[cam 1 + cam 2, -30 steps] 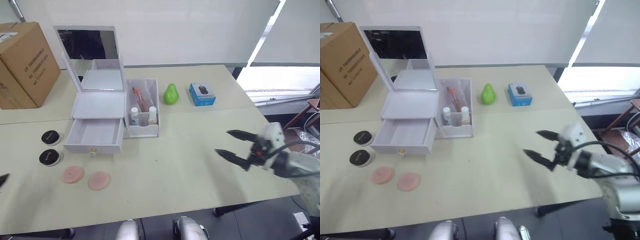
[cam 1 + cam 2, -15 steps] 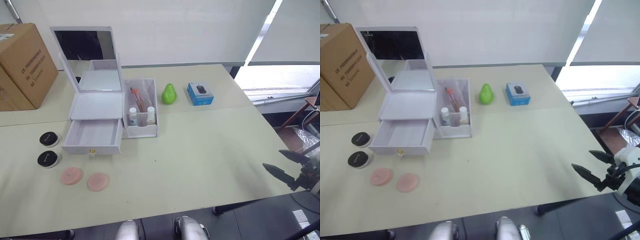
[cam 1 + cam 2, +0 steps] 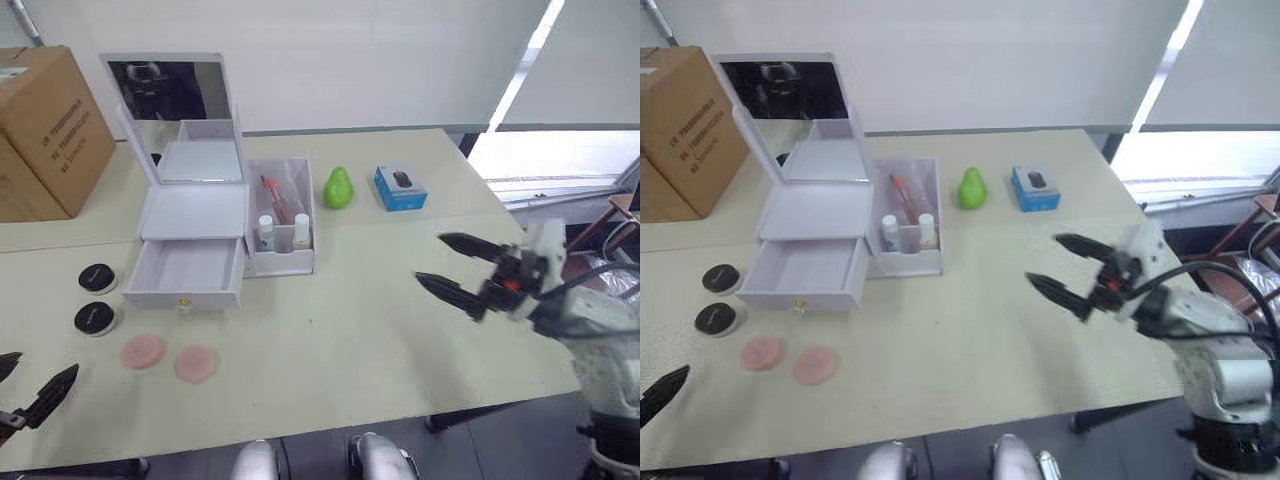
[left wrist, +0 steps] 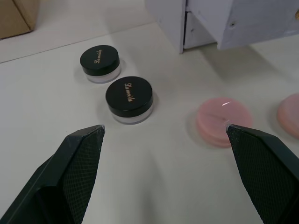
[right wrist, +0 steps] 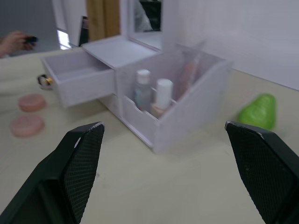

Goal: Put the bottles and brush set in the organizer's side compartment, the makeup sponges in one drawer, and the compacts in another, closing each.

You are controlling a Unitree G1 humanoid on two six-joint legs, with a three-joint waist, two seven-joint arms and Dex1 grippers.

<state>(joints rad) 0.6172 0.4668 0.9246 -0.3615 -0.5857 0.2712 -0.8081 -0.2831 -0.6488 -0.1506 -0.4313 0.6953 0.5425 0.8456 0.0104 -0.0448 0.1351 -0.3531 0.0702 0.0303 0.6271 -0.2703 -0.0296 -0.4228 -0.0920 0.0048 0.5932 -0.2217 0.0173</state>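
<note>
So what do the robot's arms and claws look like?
The right claw has two thin, pointed black fingers on a white wrist with a small red spot, and black cables loop along the pale grey arm. The left claw has the same black fingers, with a crisscross grid texture on their pads.

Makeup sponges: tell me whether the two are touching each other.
Apart. The left eye view shows bare table between the two makeup sponges, in front of the organizer.

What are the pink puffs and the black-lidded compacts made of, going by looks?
Makeup sponges: likely soft foam or fabric, shiny pink, with rounded edges and a stitched-looking rim.
Compacts: probably hard plastic; glossy black lids with gold script over translucent whitish bases.
</note>
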